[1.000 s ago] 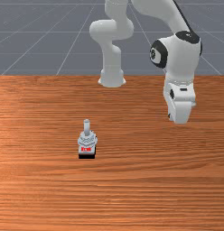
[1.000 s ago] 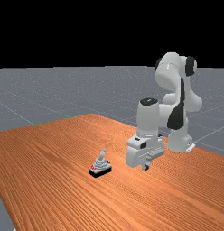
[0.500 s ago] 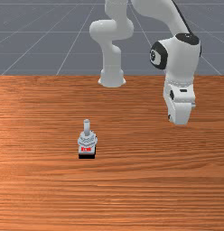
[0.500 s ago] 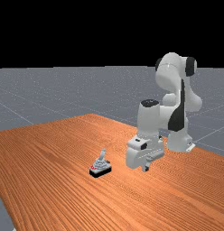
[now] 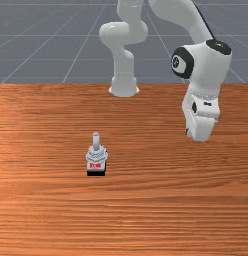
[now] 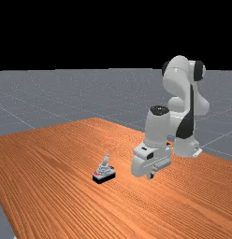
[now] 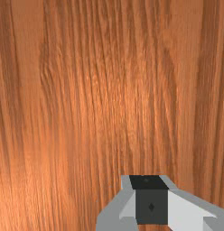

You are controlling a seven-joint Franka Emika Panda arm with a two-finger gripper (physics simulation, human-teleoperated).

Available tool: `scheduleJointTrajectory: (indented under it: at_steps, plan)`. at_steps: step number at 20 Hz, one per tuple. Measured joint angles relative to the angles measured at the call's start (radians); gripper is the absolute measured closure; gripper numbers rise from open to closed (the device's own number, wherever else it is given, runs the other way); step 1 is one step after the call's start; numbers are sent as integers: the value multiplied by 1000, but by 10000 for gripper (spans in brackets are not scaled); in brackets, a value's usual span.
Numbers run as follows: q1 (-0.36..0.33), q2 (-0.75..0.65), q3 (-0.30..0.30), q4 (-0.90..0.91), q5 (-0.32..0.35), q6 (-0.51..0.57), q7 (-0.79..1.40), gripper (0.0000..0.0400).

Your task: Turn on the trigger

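Nearest in the front view is the joystick [image 5: 96, 156], standing upright on the table [image 5: 146, 215] toward that view's left. Its black base [image 5: 96, 173] is down, a red marking [image 5: 95, 165] faces the camera, and the grey stick [image 5: 96, 141] points up. Which part counts as the trigger is too small to make out.

Farther back, toward the front view's right, the tool [image 6: 151, 175] hangs above the wood, well apart from the joystick and touching no part of it. It is nearly closed, and has hold of nothing. Behind is the arm's base [image 5: 124, 85].

The step in hand looks to be the approach, with the task hardly begun. Best to carry the tool across at a safe height — clear of the stick's top — then straighten the hand's tilt and come down slowly beside the part to be worked. Press lightly and squarely — a sideways knock could tip or slide so small a body.
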Motion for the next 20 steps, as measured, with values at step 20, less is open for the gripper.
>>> scheduleJointTrajectory:
  at_steps: [20]
  plan:
    - [-174,-93,-76,-193,120,144,-5,400]
